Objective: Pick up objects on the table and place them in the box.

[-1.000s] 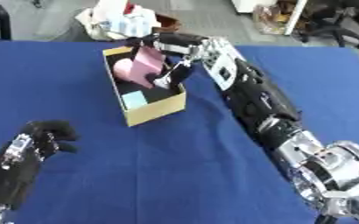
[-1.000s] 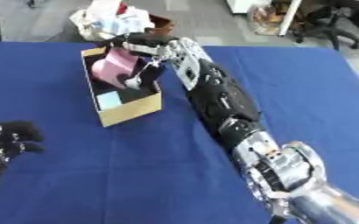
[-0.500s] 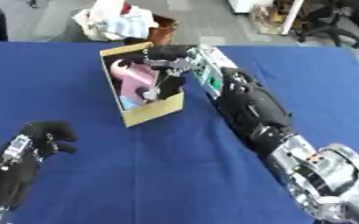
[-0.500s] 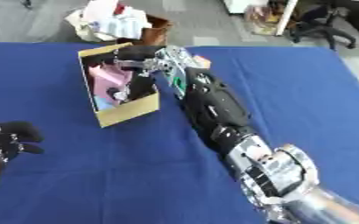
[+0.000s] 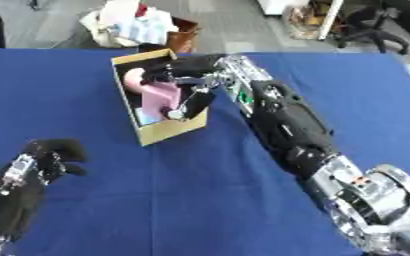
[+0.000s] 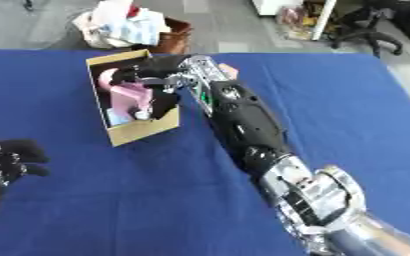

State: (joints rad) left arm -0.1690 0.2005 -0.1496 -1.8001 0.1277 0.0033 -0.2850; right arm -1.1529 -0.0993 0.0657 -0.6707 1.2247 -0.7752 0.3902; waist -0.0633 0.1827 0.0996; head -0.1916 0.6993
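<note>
Box interior partly hidden by right hand.

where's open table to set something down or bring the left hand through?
Bare blue cloth runs from the box toward the near edge, between the left hand and the right arm. More bare cloth lies left of the box and right of the arm. The box is crowded: the right hand reaches in over pink items.

The right hand hides part of the pink object in the box, and the near edge cuts off the left hand's arm.
</note>
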